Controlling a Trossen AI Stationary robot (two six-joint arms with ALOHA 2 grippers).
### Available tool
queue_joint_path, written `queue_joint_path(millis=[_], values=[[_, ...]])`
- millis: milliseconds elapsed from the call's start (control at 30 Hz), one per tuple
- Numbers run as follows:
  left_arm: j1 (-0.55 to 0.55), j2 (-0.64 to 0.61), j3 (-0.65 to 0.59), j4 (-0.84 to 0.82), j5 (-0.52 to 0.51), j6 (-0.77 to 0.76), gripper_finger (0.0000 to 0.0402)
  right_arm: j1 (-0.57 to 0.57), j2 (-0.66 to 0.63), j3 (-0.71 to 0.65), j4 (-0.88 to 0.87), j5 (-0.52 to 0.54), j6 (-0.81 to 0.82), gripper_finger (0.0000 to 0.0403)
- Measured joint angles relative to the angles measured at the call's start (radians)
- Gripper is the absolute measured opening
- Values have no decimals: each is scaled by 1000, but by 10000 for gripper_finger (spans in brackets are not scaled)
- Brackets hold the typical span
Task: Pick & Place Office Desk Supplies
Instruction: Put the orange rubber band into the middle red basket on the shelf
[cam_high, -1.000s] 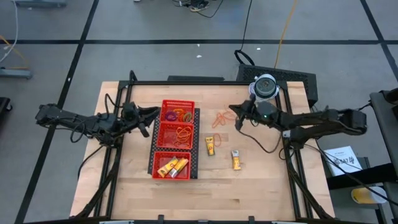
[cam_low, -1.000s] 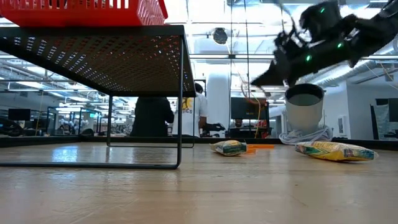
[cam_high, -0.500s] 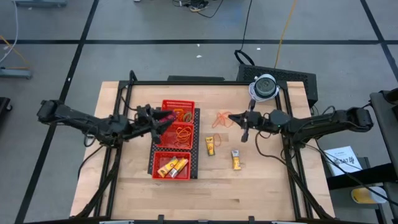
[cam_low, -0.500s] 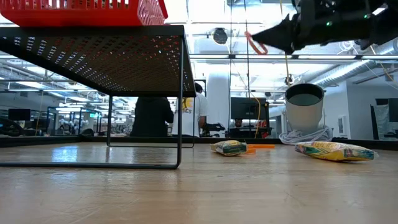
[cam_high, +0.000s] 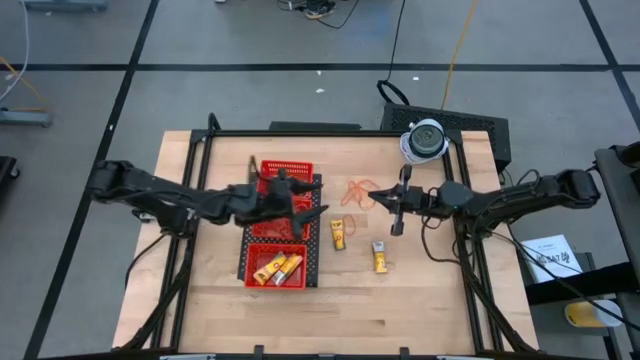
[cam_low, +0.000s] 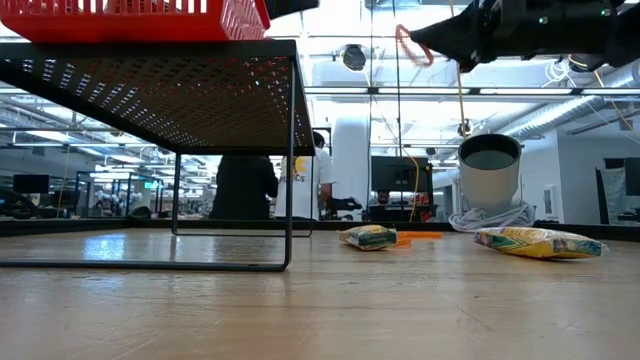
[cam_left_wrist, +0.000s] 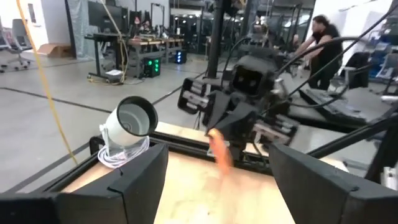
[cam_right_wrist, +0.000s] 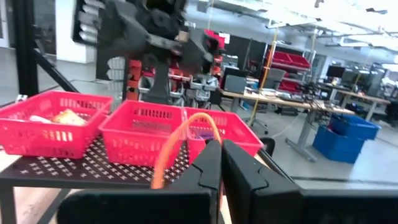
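Observation:
My right gripper (cam_high: 373, 197) hovers well above the table's middle, shut on a thin orange rubber-band loop (cam_right_wrist: 181, 142). More orange bands (cam_high: 353, 189) lie loose on the wood just beside it. The red mesh tray (cam_high: 262, 262) sits on a dark perforated stand. Its near compartment holds yellow sticks (cam_high: 277, 266). My left gripper (cam_high: 290, 193) hangs open over the tray's far and middle compartments, hiding much of what is in them. It faces my right gripper and holds nothing. Two more yellow sticks (cam_high: 340, 235) (cam_high: 381, 258) lie on the table. My right gripper pinches the orange loop at one spot on its strand (cam_right_wrist: 210, 140), between its two fingertips. The fingers lie about level and point toward the table's left. The rest of the loop (cam_low: 404, 46) arcs out in front of the tips, lifted clear of the table.
A white-grey dome-like object (cam_high: 425, 140) with a coiled cable stands at the far right. The tray's stand (cam_low: 290, 150) is raised on thin legs. People and benches show in the room beyond the table. Bare wood lies along the near edge.
My left gripper has swung toward the table's right, from beside the tray to above it, and its fingers have spread wider. My right gripper has risen from the loose bands with one orange loop, now lifted clear, and has drifted toward the table's near edge.

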Motion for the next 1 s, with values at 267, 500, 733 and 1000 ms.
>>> queue_joint_path(millis=[267, 500, 733, 1000], values=[[53, 190, 114, 27, 108, -42, 292, 38, 0, 0, 44, 0, -26, 0], [78, 346, 229, 46, 168, -39, 292, 41, 0, 0, 42, 0, -30, 0], [87, 433, 303, 46, 178, -38, 292, 41, 0, 0, 38, 0, -28, 0], [96, 453, 310, 29, 178, -34, 285, 41, 0, 0, 27, -3, -39, 0]])
